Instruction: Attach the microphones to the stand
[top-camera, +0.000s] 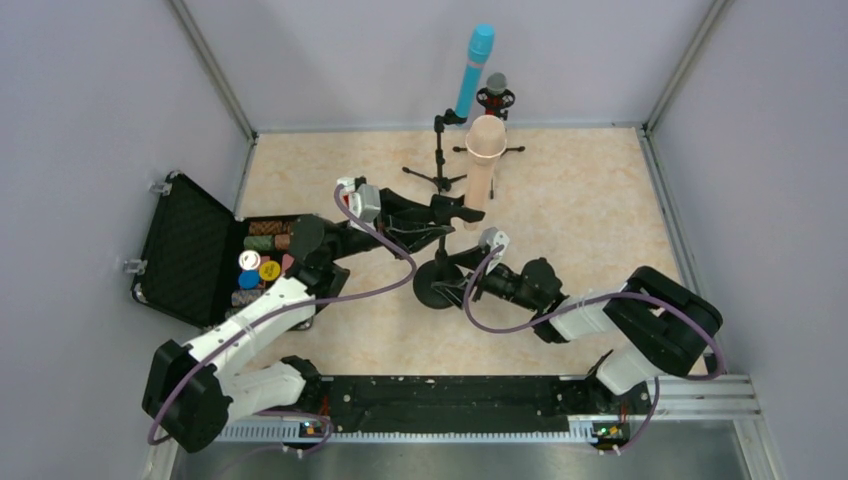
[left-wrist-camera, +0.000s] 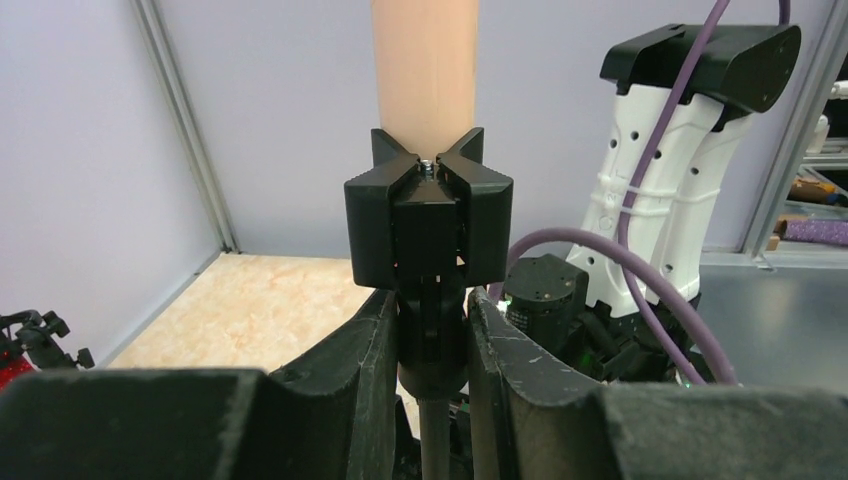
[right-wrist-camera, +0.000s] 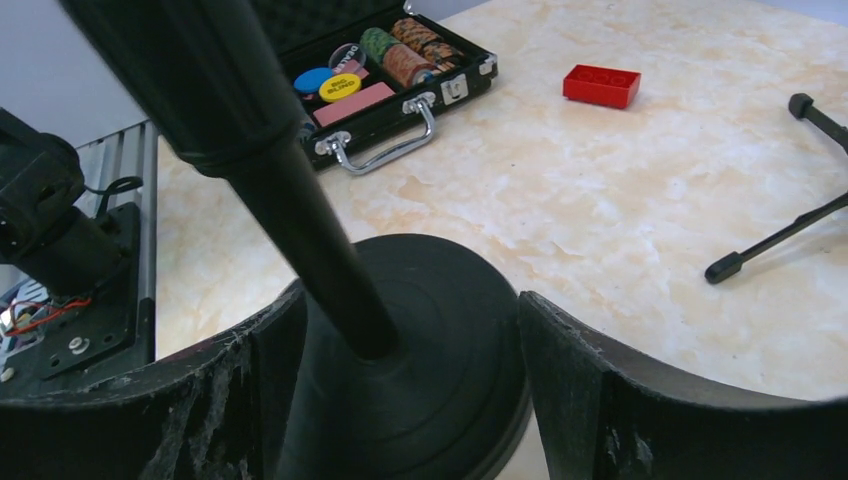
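From above: three microphones, all upright in holders. Cyan-blue microphone (top-camera: 474, 70) and red microphone (top-camera: 497, 85) with grey mesh head on the two tripod stands (top-camera: 438, 165) at the back; peach-pink microphone (top-camera: 484, 165) in the clip of the one round-base stand (top-camera: 436, 285) at mid-table. Two arms: left gripper (top-camera: 455, 213) at that stand's neck, right gripper (top-camera: 452, 280) low by its base. One open case (top-camera: 190, 255) of chips at the left.

From the left wrist: fingers (left-wrist-camera: 370, 340) clamped tight on the neck just under the black clip (left-wrist-camera: 428, 215), with the peach-pink shaft rising out of it. Risk of the microphone leaning or sliding out if released before fully seated. Risk of toppling the top-heavy stand with any sideways tug.

From the right wrist: jaws spread wide either side of the round base, one pole (right-wrist-camera: 280, 180) rising between. Cannot tell whether pressing on the rim or just beside it. Risk of skidding the base across the smooth table (right-wrist-camera: 620, 220) with an off-centre squeeze, jolting the microphone above. One red block (right-wrist-camera: 600, 85) well apart
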